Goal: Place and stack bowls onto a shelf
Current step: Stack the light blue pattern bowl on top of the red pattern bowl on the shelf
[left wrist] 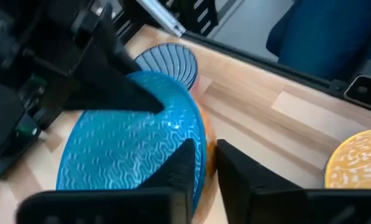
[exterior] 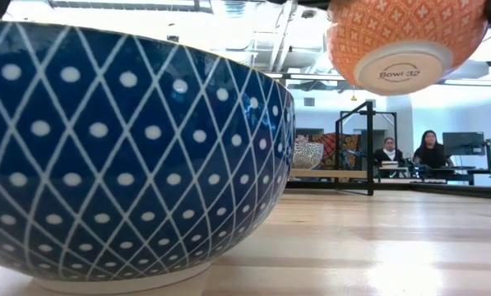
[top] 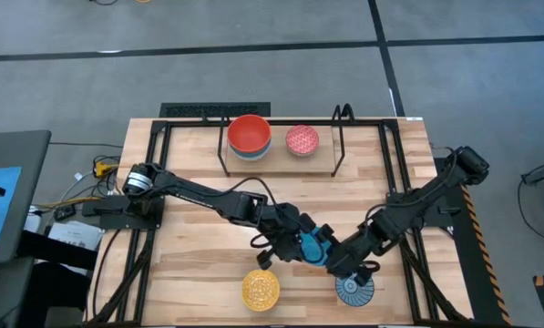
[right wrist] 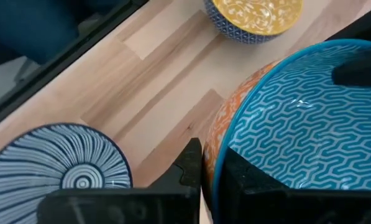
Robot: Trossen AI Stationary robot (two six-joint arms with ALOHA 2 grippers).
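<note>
Two hands on one bowl, mid-air

Two hands pinch the same bowl (top: 313, 245), turquoise wave pattern inside, orange outside, held clear of the worktop (top: 199, 228) near its middle. The left hand (left wrist: 201, 165) nips the rim with one finger inside and one outside; the right hand (right wrist: 208, 171) nips the rim the same way from the opposite side. Judging by its glazed look, the bowl is stiff, smooth, fairly heavy for its size and breakable, so a rim pinch could slip or tilt. A yellow bowl (top: 261, 288) and a blue-striped bowl (top: 354, 289) sit on the worktop nearby. The shelf (top: 281, 164) already carries a red bowl (top: 249, 134), stacked on another, and a pink bowl (top: 302, 139).
</note>
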